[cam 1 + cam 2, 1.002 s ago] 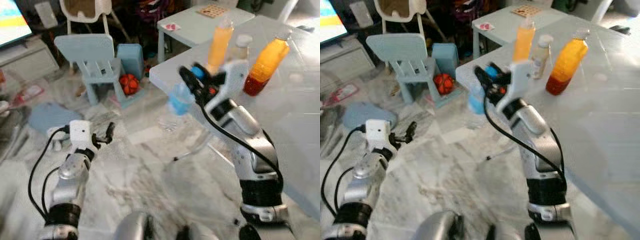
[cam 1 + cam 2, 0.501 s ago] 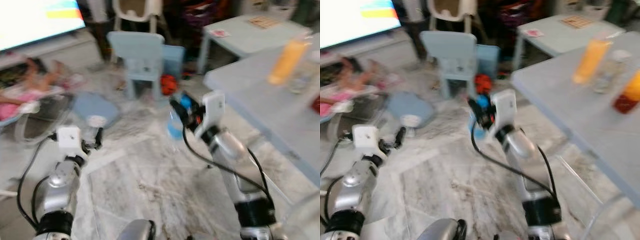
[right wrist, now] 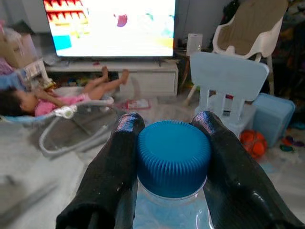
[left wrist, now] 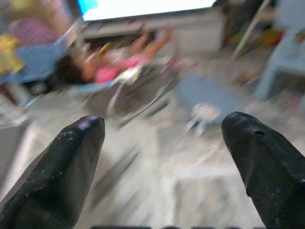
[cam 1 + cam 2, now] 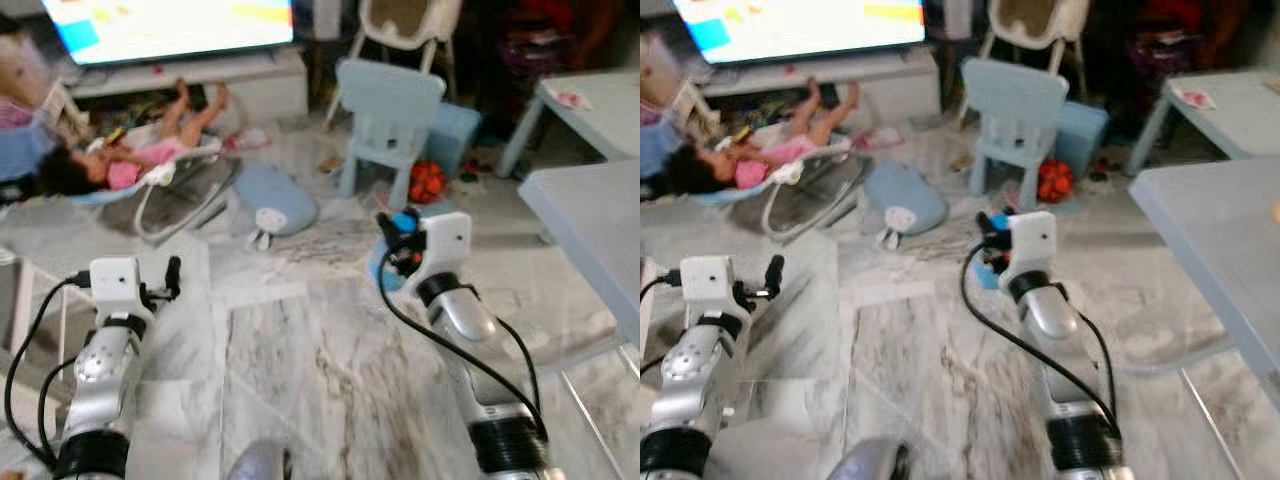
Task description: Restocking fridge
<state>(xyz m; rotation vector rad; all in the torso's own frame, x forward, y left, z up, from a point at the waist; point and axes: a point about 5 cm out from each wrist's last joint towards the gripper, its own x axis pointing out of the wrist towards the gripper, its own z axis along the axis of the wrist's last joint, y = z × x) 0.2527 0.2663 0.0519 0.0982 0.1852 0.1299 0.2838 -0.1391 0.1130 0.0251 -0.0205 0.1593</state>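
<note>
A clear bottle with a blue cap (image 3: pixel 173 162) is held by its neck in my right gripper (image 5: pixel 398 243), which is shut on it and carried out in front of me above the marble floor; the bottle's bluish body (image 5: pixel 381 272) hangs below the fingers (image 3: pixel 119 157). My left gripper (image 4: pixel 162 143) is open with nothing between its fingertips (image 4: pixel 76 143); it is raised at my left side (image 5: pixel 170 275) over the floor.
A person lies in a bouncer seat (image 5: pixel 150 175) at the left below a lit screen (image 5: pixel 170 25). A pale blue child's chair (image 5: pixel 385 110), a blue cushion (image 5: pixel 275 195), an orange ball (image 5: pixel 427 182) and a grey table edge (image 5: pixel 590 230) stand ahead and right.
The camera has swung left: the table with the orange bottles has mostly left the picture and the screen and bouncer have come in. My right gripper still holds the bottle.
</note>
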